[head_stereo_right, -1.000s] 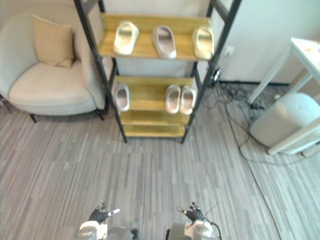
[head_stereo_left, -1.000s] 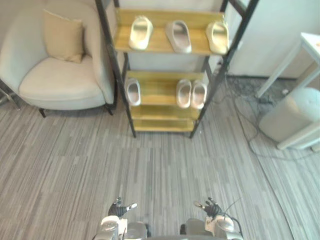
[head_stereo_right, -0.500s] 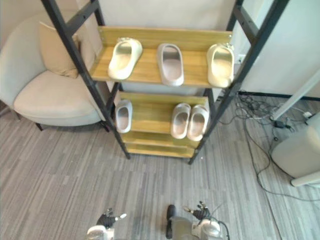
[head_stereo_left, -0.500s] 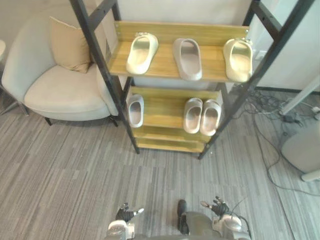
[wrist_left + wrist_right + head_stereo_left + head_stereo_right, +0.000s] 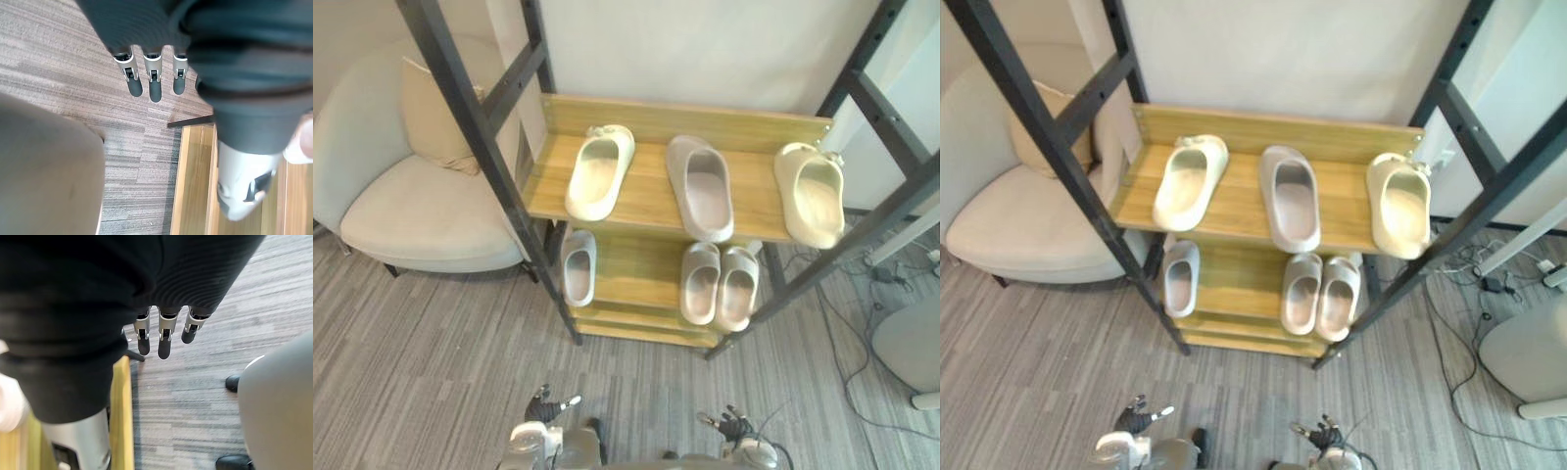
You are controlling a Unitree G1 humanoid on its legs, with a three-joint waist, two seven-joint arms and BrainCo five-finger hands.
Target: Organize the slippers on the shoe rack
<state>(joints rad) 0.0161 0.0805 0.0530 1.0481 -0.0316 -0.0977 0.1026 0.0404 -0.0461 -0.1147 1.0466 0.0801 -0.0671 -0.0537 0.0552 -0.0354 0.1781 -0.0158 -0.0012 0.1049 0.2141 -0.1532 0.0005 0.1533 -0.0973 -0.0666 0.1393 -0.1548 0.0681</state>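
In the left eye view, the shoe rack [image 5: 651, 196] stood against the wall with 6 slippers on 2 wooden shelves. The upper shelf held 3, apart from one another: a left cream slipper [image 5: 599, 172], a grey slipper [image 5: 699, 188] in the middle, and a right cream slipper [image 5: 811, 194] near the black post. On the lower shelf, a single pale slipper [image 5: 578, 267] lay at the left end and a pale pair [image 5: 699, 283] lay side by side at the right, touching. A cushion [image 5: 426, 122] leaned in the chair beside the rack.

In the right eye view, the armchair [image 5: 1018, 235] sat just left of the rack. The left hand [image 5: 1139, 416] and right hand [image 5: 1320, 431] hung low over the grey carpet [image 5: 1038, 372], well apart from the shelves.

In the left wrist view, that hand's fingers [image 5: 154, 83] were straight, slightly spread and held nothing, with carpet and a wooden shelf edge past them.

In the right wrist view, its fingers [image 5: 165, 335] were likewise straight, apart and empty above the carpet.
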